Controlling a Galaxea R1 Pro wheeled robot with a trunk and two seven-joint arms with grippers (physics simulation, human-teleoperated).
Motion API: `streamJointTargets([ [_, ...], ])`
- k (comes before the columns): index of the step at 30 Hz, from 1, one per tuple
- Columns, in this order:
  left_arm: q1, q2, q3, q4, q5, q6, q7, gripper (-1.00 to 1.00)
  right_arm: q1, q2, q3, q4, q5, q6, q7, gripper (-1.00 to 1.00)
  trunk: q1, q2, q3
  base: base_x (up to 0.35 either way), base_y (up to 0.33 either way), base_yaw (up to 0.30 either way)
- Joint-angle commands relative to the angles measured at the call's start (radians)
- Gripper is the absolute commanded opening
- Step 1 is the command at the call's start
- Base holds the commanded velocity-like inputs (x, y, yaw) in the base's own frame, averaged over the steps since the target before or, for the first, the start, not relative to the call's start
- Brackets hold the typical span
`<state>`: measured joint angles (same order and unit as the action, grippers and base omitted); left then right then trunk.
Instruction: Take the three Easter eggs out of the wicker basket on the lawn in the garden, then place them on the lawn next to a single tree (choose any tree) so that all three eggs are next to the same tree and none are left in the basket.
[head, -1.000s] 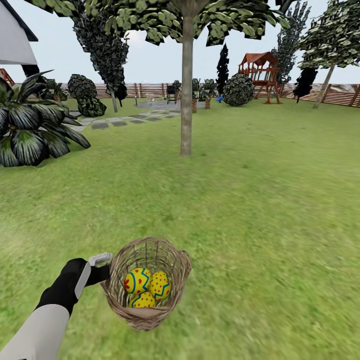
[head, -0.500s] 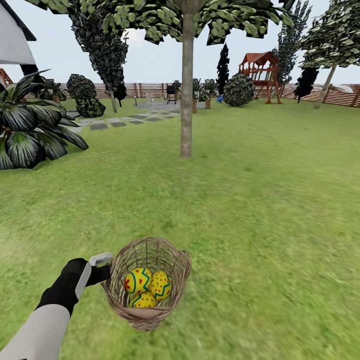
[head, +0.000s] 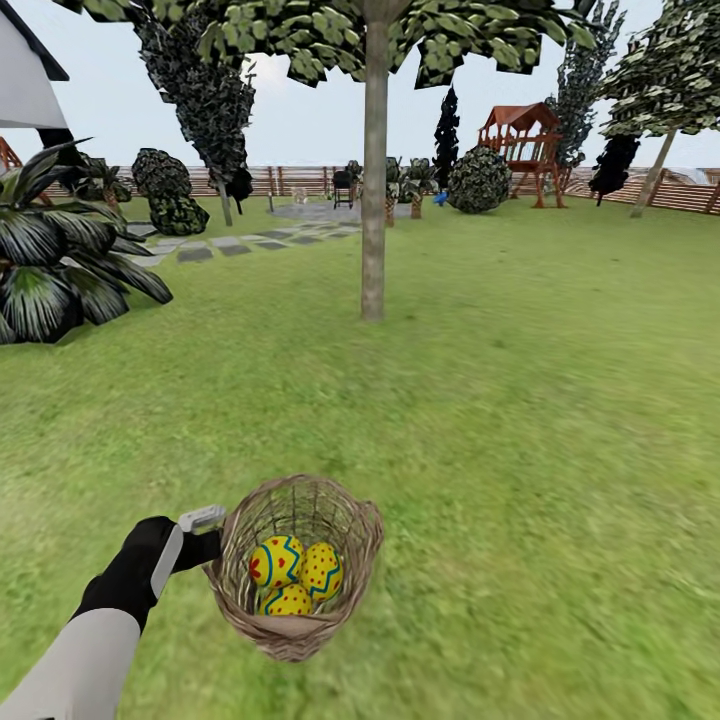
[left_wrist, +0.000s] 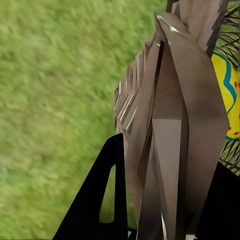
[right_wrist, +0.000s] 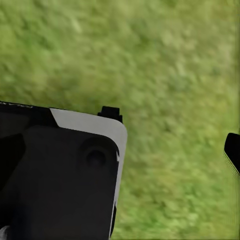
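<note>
Left hand (head: 212, 545): clamped on the near-left rim of the basket (head: 296, 562), black fingers (left_wrist: 102, 200) either side of a woven handle loop, seen close in the left wrist view.
Right hand (right_wrist: 175, 150): over bare grass in its own wrist view; one dark fingertip on one edge, another far across on the other, so spread apart and holding nothing.
Basket: carried low at near centre-left, tipped a little toward the viewer, mouth open upward.
Eggs (head: 292, 572): all three inside the basket, packed touching one another; yellow with red dots, each with a blue zigzag band.
Tree (head: 373, 200): straight grey-brown trunk, far centre, well apart from the basket; open lawn (head: 520, 420) between.
Surroundings: stepping-stone path (head: 235, 243) far left, dark spiky plant (head: 60, 260) at left, playset (head: 520, 145) and fence (head: 290, 180) beyond.
Stage, judged: carrying the whole load toward the trunk; no egg out yet.
Risk, grip: hold on a single rim loop; likely to pivot or slip if the base jolts.
Risk, tilt: more lean toward the open side could roll eggs out short of the trunk.
Risk, finish: eggs left inside at the trunk would not count; round eggs may roll away on release.
</note>
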<state>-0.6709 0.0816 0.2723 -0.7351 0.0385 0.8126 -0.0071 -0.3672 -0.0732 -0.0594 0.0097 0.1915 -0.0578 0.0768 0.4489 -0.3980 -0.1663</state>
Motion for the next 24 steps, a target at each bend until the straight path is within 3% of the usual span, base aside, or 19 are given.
streamJointTargets([
  [1,-0.001,0.0,0.002,-0.001,0.014,0.005,-0.001,-1.0,-0.001,0.0,-0.007,0.001,0.008,-0.004,0.003,1.0,0.001,-0.002,-0.002,0.327,0.0,0.0],
  [24,-0.001,-0.002,0.002,-0.001,0.014,0.006,-0.001,-1.0,-0.001,-0.002,-0.007,0.001,0.008,-0.003,0.003,1.0,0.001,-0.002,-0.002,0.326,0.0,0.0],
])
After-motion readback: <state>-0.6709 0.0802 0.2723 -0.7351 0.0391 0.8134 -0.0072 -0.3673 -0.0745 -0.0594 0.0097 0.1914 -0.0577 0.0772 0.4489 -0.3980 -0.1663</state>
